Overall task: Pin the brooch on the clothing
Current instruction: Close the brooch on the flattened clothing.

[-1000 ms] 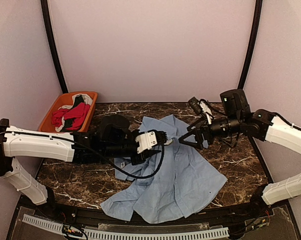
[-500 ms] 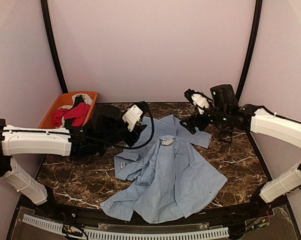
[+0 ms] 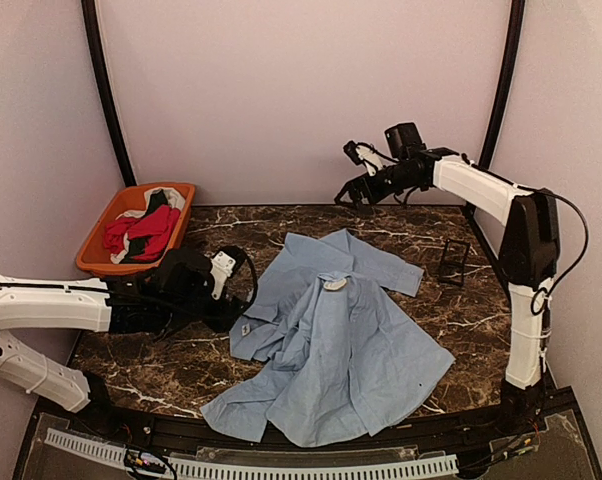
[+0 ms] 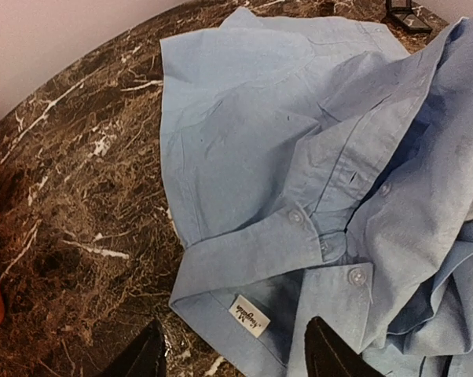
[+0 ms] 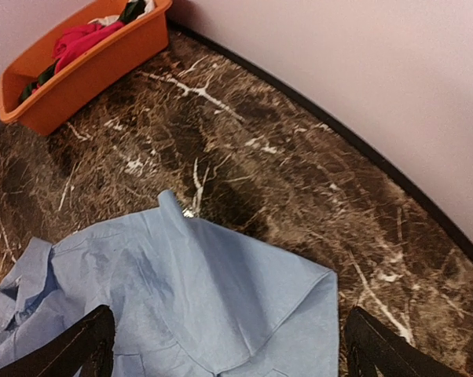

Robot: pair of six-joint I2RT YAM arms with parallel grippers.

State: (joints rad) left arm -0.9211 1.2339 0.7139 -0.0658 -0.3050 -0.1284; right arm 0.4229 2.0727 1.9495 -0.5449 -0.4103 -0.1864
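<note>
The clothing, a light blue shirt [image 3: 331, 350], lies spread and rumpled on the marble table. A small pale oval brooch [image 3: 333, 284] rests on the shirt near its middle, apart from both grippers. My left gripper [image 3: 239, 305] is low at the shirt's left edge. In the left wrist view the left gripper [image 4: 236, 357] is open over the collar and its white label [image 4: 248, 316], holding nothing. My right gripper [image 3: 346, 172] is raised high by the back wall. In the right wrist view it [image 5: 232, 349] is wide open and empty, far above the shirt [image 5: 205, 306].
An orange bin [image 3: 101, 250] holding red, black and white garments stands at the back left, and the bin [image 5: 71, 78] also shows in the right wrist view. A small black open case [image 3: 453, 262] sits right of the shirt. Dark posts run up both back corners.
My left arm has drawn back to the left, off the middle of the shirt, with its jaws opening wider. The right arm sank a little and swung to the back wall. The brooch stays on the shirt.
</note>
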